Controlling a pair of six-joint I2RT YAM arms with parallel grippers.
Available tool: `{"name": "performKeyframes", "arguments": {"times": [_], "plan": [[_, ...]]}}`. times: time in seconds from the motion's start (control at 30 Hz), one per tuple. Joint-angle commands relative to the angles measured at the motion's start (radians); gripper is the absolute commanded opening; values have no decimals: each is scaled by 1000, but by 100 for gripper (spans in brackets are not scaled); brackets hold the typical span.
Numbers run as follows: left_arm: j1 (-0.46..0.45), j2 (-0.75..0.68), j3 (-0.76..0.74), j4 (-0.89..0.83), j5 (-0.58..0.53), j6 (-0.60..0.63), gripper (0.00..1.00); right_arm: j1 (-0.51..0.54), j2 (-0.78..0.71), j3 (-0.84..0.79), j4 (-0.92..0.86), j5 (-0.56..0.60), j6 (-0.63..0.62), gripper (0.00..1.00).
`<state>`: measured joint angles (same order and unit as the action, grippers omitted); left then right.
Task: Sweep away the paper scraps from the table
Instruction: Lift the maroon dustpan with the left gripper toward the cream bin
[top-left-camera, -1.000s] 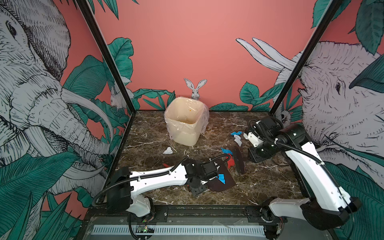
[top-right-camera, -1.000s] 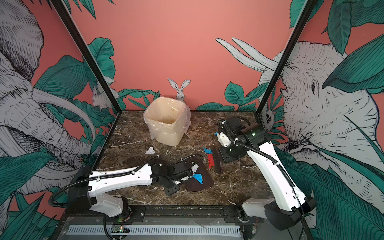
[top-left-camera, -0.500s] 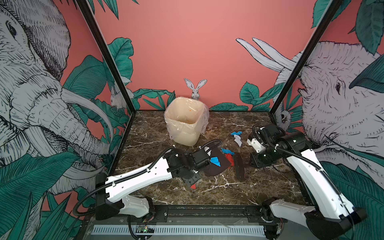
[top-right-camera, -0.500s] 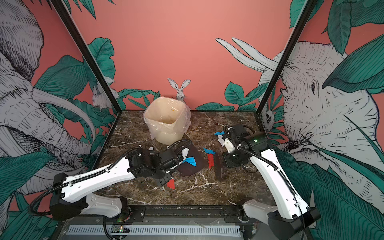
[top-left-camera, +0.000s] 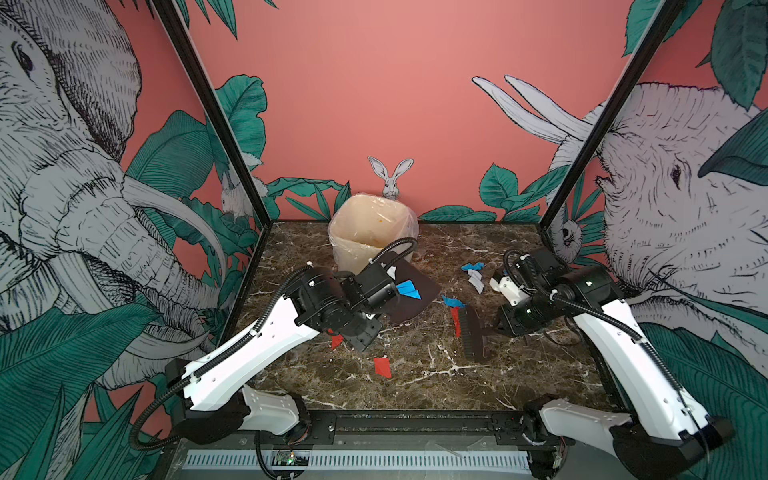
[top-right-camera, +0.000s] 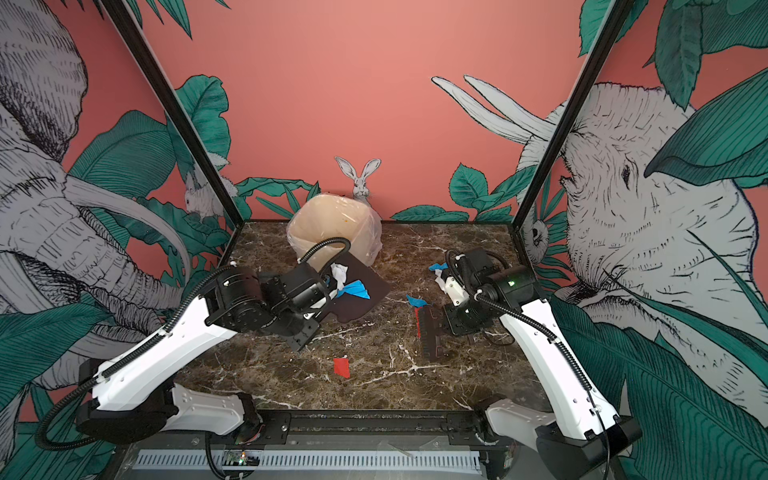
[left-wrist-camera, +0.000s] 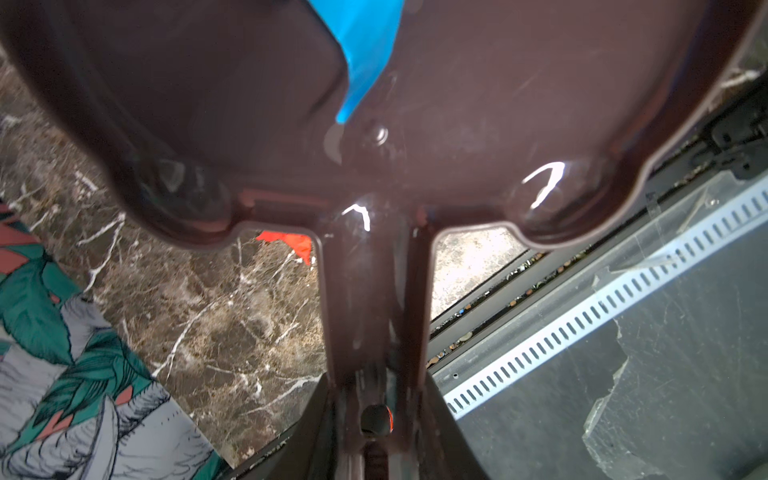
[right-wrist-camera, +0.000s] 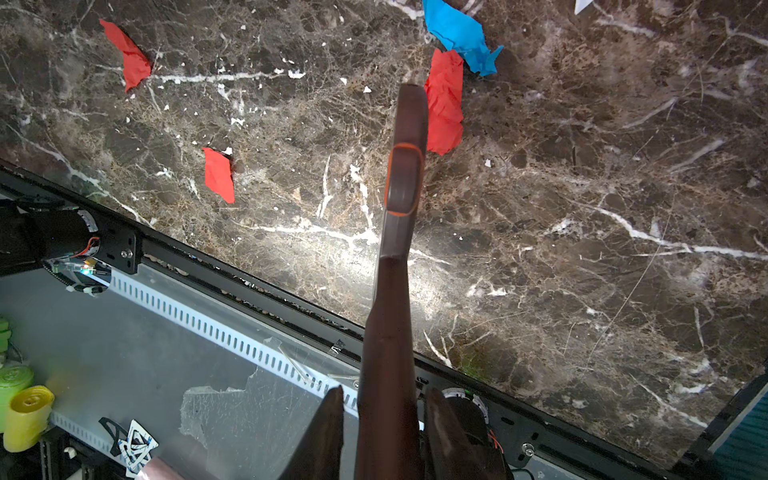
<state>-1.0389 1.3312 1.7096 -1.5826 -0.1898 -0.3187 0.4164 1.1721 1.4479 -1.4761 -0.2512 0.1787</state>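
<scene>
Nearer the cream lined bin (top-left-camera: 365, 232) than before, left hand (left-wrist-camera: 376, 419) clenches a dark brown plastic dustpan (top-left-camera: 411, 309).
Blue, white paper scraps (top-left-camera: 409, 289) ride on it; red ones lie on the marble bench (top-left-camera: 436, 390) between hands; right hand (right-wrist-camera: 384, 415) grasps a dark brown brush (top-left-camera: 473, 336).

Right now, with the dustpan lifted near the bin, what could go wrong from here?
1. The blue scrap and white scrap lie loose on the raised dustpan, which the left gripper holds beside the bin; they could slide onto the table before tipping.
2. The cable of the left arm crosses in front of the bin and might snag its liner.
3. A red scrap lies partly hidden under the left arm and may get missed.
</scene>
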Motion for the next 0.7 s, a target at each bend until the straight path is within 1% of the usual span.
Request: {"name": "performKeyframes", "arguments": {"times": [0.0,0.17,0.47,0.5,0.67], "plan": [[55,0,57,-144,-24,-24,0,-5,-3,40,3,-37,-24,0],[164,6,106,-159,-13,12,0,-5,-23,21,16,-67,-16,0],[326,17,144,-162,-3,104,0,-5,-29,17,18,-93,-36,0],[356,19,149,-159,1,116,0,-5,-30,17,23,-96,-36,0],[480,45,178,-116,57,178,0,-5,-34,9,37,-120,-42,0]]}}
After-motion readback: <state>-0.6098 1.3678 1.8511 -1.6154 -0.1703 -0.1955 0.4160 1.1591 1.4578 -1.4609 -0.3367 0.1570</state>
